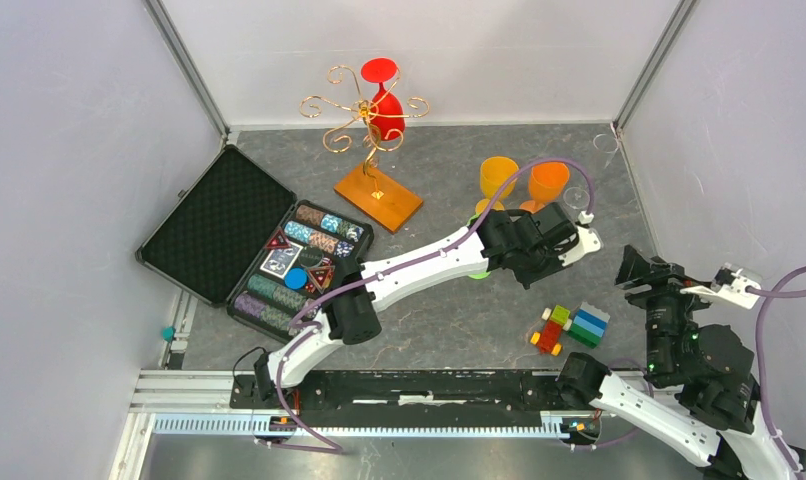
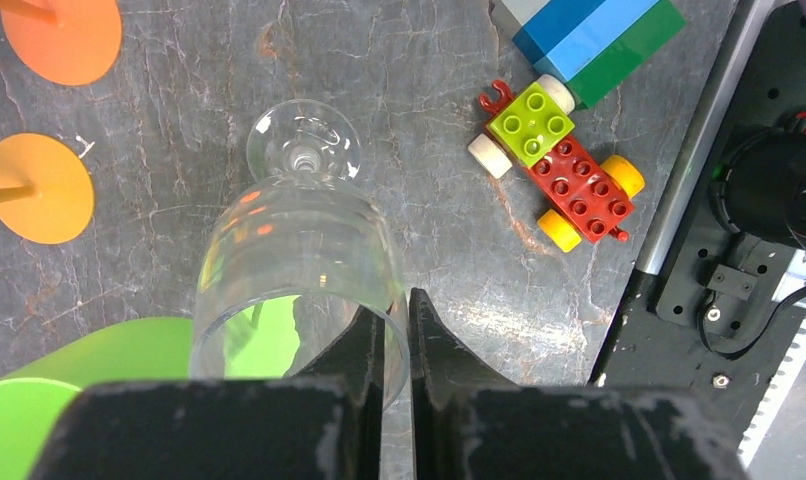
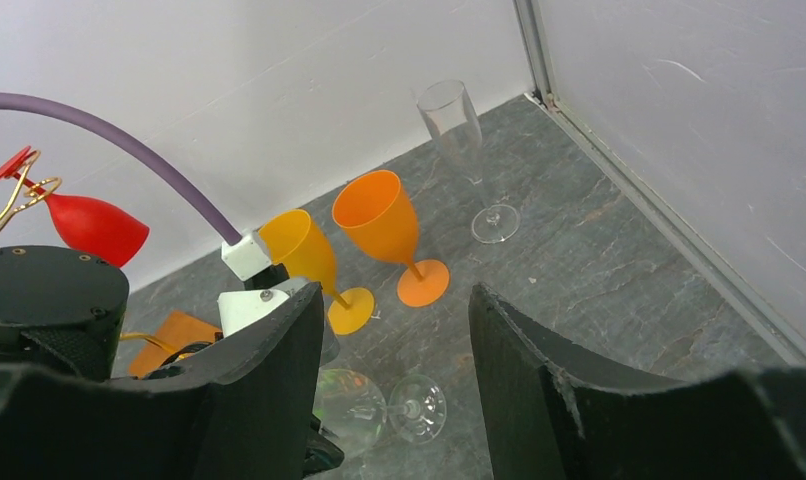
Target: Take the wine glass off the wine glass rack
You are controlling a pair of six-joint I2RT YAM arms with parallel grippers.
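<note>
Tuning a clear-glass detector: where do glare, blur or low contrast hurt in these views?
Top external: sharp, but the clear flute nearly vanishes against the grey table. Left wrist: the clear wine glass is crisp, with orange glints. Right wrist: near fingers slightly soft, flute distinct.

Bare desk (image 1: 449,160) lies open between the rack (image 1: 379,197) and the two orange glasses (image 1: 499,178), while the open chip case (image 1: 219,225) crowds the rack's left and the left arm (image 1: 419,265) slants across the near approach.
</note>
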